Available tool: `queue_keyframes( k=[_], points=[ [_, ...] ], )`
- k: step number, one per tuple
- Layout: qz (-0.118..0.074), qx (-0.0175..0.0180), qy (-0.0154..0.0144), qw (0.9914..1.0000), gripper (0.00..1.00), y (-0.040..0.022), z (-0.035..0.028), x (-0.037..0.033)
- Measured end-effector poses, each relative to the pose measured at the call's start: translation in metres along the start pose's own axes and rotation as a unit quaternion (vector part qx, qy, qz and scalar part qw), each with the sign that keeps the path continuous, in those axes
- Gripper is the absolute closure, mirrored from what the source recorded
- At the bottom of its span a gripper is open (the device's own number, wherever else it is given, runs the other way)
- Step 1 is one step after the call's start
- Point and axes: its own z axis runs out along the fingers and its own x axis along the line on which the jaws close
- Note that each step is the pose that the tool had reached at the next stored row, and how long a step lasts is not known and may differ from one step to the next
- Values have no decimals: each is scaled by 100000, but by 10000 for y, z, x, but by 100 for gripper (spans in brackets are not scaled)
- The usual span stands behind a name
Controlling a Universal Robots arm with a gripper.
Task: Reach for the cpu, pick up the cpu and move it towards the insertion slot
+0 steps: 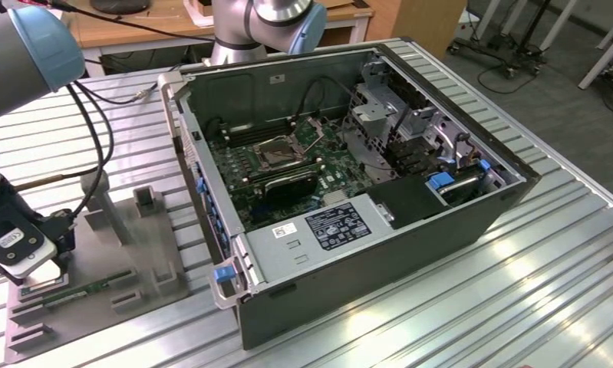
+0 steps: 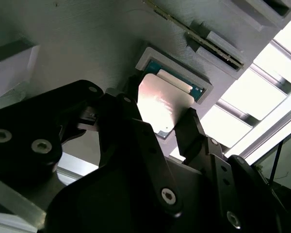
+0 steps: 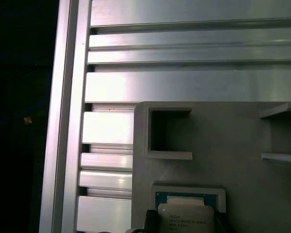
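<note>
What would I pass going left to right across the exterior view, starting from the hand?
The hand → grey upright post on the fixture → insertion slot → silver drive cage.

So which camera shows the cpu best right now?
The second wrist view: the cpu shows most of its silvery top there, at its pale holder, just beyond the gripper. The first wrist view catches part of the cpu at the picture's edge. In the exterior view the gripper stands in front of it.
</note>
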Motion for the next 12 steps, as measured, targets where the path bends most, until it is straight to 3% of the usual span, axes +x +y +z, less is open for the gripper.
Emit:
queue_keyframes(
  k=[4, 12],
  points=[
    [2, -13, -18, 100000, 46, 1, -10, -1],
    [3, -7, -1, 100000, 46, 6, -127, -1]
  ],
)
